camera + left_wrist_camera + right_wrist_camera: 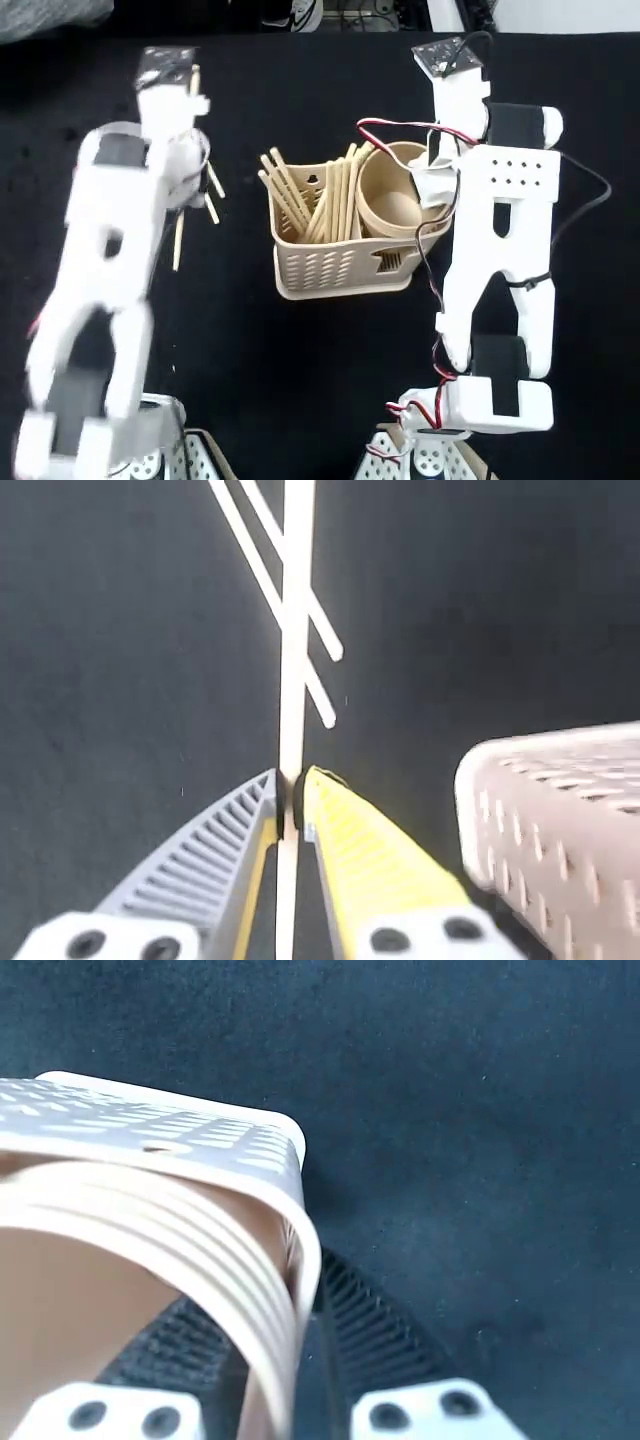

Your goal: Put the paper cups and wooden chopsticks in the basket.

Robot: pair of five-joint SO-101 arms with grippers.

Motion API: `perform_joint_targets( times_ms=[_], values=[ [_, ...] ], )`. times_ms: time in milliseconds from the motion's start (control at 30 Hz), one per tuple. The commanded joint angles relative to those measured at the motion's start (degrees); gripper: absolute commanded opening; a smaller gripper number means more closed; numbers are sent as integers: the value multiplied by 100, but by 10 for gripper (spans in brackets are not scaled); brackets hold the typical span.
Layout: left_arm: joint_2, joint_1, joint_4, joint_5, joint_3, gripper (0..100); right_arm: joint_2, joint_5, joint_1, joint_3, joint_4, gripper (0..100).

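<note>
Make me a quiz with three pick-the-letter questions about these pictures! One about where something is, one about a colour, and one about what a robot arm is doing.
1. Where are the paper cups?
A) on the table
B) in the basket
C) on top of an arm

2. What colour is the basket?
A) red
B) green
C) beige

3. What is the left tool doing?
A) pinching a chopstick
B) holding a cup
C) standing open with nothing

Answers:
1 B, the high view shows the cups inside the basket's walls.
2 C, its slotted walls are pale beige.
3 A, the left wrist view shows it closed on one stick.
</note>
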Motion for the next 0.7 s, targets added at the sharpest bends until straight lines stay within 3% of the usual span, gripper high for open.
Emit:
perform_joint_targets(
  times_ms=[0, 233, 400, 667],
  values=[
    [-3323, -101, -1855, 123, 2677, 28, -286, 53, -70, -48, 88, 12],
    [-7218, -101, -4044, 624, 5209, 28, -277, 0, -44, 92, 105, 12],
    [-9442, 418, -5635, 624, 6633, 29, -295, -440, -70, 277, 9, 12],
    [-8264, 1437, -5785, 668, 5279, 29, -268, -484, -70, 268, -53, 12]
  ],
)
